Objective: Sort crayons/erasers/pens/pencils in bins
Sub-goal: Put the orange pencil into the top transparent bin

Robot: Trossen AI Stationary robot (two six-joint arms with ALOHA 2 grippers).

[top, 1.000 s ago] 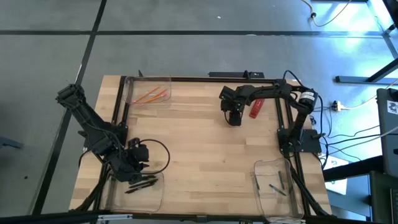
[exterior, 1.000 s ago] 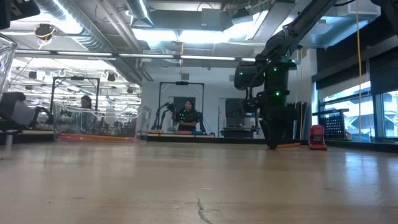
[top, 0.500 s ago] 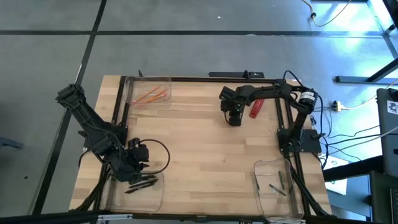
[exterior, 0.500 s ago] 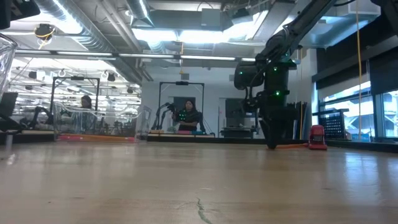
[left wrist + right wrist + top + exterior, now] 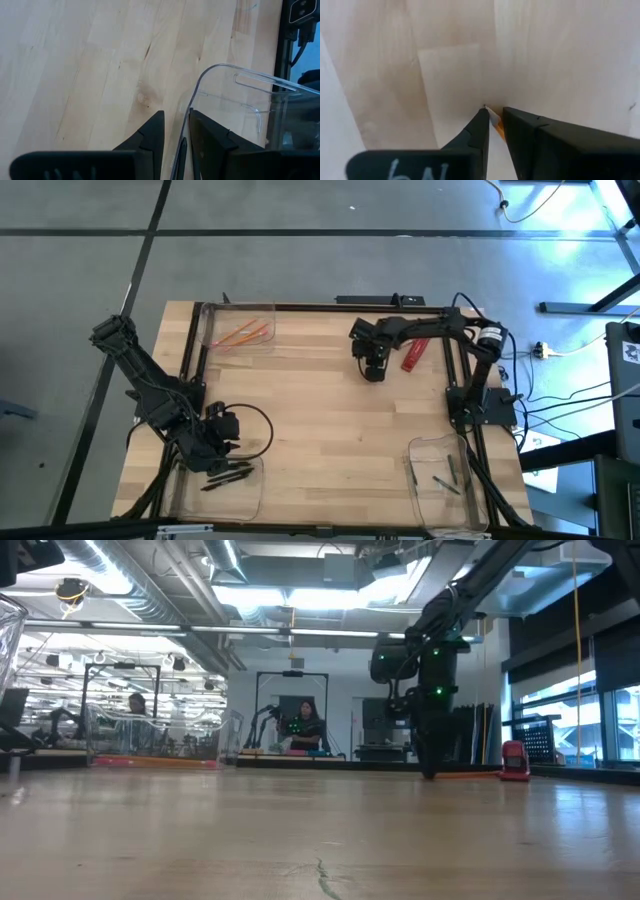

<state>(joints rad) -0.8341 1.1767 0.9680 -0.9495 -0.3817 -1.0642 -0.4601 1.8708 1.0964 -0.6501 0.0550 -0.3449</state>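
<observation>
**Mia:** What is the biggest thing there?

**Tom:** The wooden table [image 5: 320, 420]. A black frame [image 5: 330, 306] runs round its edge. Next come the two dark arms. The left arm reaches down to the near left corner. The right arm bends across the far right part of the table.

**Mia:** And the bins?

**Tom:** There are three clear bins. One bin [image 5: 240, 328] sits at the far left corner with the orange pencils [image 5: 243, 335] lying in it. One bin [image 5: 222, 485] sits at the near left corner with the black pens [image 5: 228, 474] in it. The last bin [image 5: 445, 473] sits at the near right corner with a few thin sticks [image 5: 446, 480] inside.

**Mia:** What does the right gripper [image 5: 493, 120] do?

**Tom:** It points down at the table, near the far right part. Its two fingers stand close together. A pencil [image 5: 495, 122] with a pale tip sits between them, pinched. In the low view the pencil [image 5: 462, 775] is held close to the wood in the gripper.

**Mia:** And the left gripper [image 5: 176, 142]?

**Tom:** It hangs over the rim of the pen bin. Its fingers are a little apart, with the clear wall of the bin in the gap. They do not squeeze anything.

**Mia:** Anything small left?

**Tom:** A thick red thing [image 5: 414, 354] lies by the right arm, close to the frame.
</observation>
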